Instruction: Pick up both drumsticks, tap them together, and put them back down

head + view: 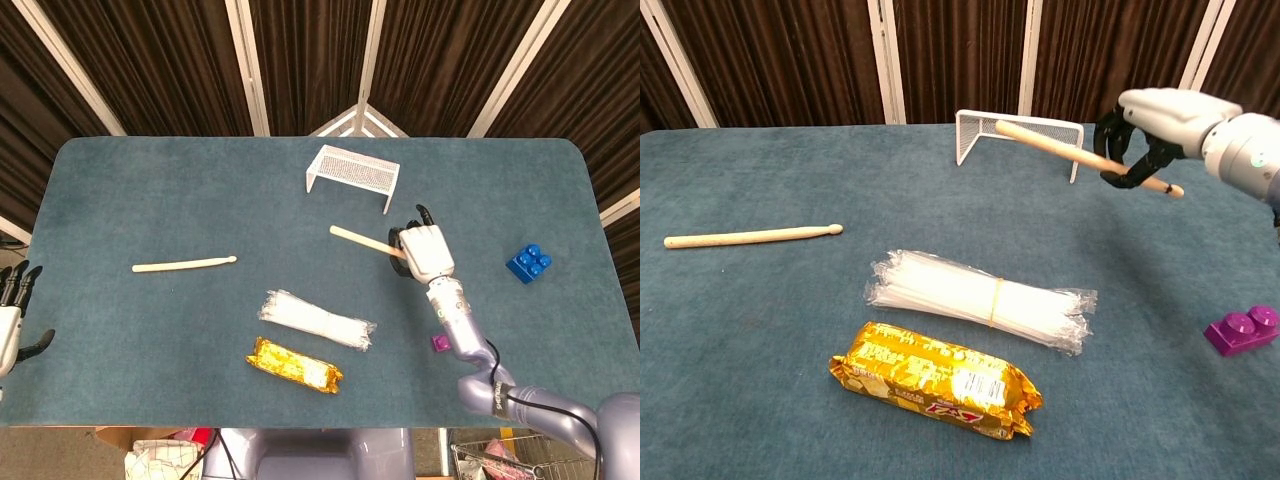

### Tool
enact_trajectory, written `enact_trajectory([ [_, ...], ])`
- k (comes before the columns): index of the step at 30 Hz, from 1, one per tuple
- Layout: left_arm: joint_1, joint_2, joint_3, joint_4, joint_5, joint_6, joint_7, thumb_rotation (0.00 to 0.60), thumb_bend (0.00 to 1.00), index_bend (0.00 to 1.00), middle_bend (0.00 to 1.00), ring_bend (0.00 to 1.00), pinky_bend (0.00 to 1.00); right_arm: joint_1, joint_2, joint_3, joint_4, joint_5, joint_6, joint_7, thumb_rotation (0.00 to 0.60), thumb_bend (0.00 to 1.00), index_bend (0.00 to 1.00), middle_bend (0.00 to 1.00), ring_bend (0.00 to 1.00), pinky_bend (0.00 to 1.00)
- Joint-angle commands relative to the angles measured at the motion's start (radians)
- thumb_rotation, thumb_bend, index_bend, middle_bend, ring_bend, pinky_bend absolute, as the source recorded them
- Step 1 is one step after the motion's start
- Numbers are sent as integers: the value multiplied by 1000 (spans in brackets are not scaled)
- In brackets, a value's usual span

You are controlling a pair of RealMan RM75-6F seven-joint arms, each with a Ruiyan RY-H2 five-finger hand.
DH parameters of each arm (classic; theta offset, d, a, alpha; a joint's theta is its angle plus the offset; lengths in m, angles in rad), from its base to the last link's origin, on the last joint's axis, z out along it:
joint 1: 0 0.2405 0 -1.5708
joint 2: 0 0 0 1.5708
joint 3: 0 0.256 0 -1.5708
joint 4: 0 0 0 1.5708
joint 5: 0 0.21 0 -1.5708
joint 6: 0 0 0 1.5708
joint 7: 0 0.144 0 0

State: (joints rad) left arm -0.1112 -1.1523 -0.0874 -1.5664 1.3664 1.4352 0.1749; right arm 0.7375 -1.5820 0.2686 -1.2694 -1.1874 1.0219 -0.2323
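Two drumsticks: one [752,236] on table, one [1060,152] in right hand [1160,125].

You work at a worktop [150,190] covered in blue-green carpet-like felt, with rounded far corners. Behind it you see dark brown pleated curtains [950,60], crossed by pale white strips [881,60] that stand upright in the chest view and fan outward in the head view. Lighting falls evenly, with only soft shadows. Below the near edge, you glimpse some clutter [160,455] on the floor.
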Motion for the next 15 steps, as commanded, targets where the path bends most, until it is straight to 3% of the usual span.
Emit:
enact_trajectory([
  [1, -2, 6, -3, -1, -8, -5, -8, 600, 342, 0, 0, 0, 0, -16, 42, 8, -35, -69, 53, 79, 600, 460, 667, 618, 374, 79],
  [8, -15, 28, -13, 24, -22, -37, -53, 600, 342, 33, 47, 0, 0, -27, 87, 10, -31, -167, 118, 213, 600, 461, 670, 618, 380, 79],
  [15, -72, 41, -43, 108, -109, -185, -117, 600, 342, 79, 108, 0, 0, -52, 120, -10, -18, -250, 196, 324, 600, 460, 674, 618, 381, 79],
])
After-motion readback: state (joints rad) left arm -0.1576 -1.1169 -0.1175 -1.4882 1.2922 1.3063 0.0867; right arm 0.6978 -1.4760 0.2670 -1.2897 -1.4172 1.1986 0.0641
